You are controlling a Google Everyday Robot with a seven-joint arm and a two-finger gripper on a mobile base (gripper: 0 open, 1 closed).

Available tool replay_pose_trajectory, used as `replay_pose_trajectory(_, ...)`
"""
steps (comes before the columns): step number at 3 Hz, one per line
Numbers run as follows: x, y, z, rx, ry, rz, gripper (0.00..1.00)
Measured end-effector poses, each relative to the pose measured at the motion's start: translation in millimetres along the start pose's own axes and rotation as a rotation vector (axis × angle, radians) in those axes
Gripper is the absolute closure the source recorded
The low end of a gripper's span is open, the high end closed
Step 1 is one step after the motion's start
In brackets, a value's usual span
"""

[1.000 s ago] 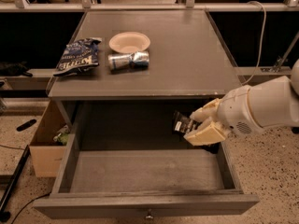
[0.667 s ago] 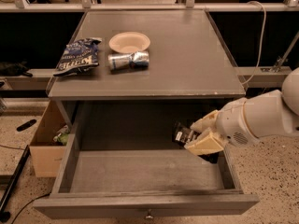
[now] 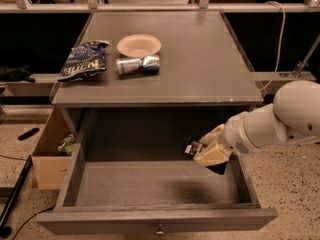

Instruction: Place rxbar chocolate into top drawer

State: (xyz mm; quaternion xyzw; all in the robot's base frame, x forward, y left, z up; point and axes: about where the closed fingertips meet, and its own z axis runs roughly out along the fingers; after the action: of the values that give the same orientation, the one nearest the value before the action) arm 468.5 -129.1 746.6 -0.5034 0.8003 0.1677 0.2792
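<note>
The top drawer (image 3: 150, 218) is pulled wide open below the grey table, its small metal knob at the front. My gripper (image 3: 207, 151) reaches in from the right on a white arm and hangs over the drawer's right rear part. It is shut on the rxbar chocolate (image 3: 192, 148), a small black-wrapped bar whose end sticks out to the left of the cream fingers (image 3: 214, 154). The bar is held above the drawer floor, not lying on it.
On the table top (image 3: 200, 59) lie a blue chip bag (image 3: 83, 60), a pale bowl (image 3: 139, 45) and a silver can (image 3: 138, 64) on its side. A cardboard box (image 3: 50, 156) stands on the floor left of the drawer. A cable hangs at the right.
My gripper with the bar has moved down and slightly left, lower into the open drawer. Nothing on the table top has moved.
</note>
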Motion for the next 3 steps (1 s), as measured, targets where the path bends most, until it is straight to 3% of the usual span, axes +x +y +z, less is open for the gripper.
replay_pose_trajectory(2,48.2,-12.6,47.0,-0.002,0.048,0.100,1.00)
replay_pose_trajectory(3,54.1,-28.2,96.3,-0.041,0.061,0.119,1.00)
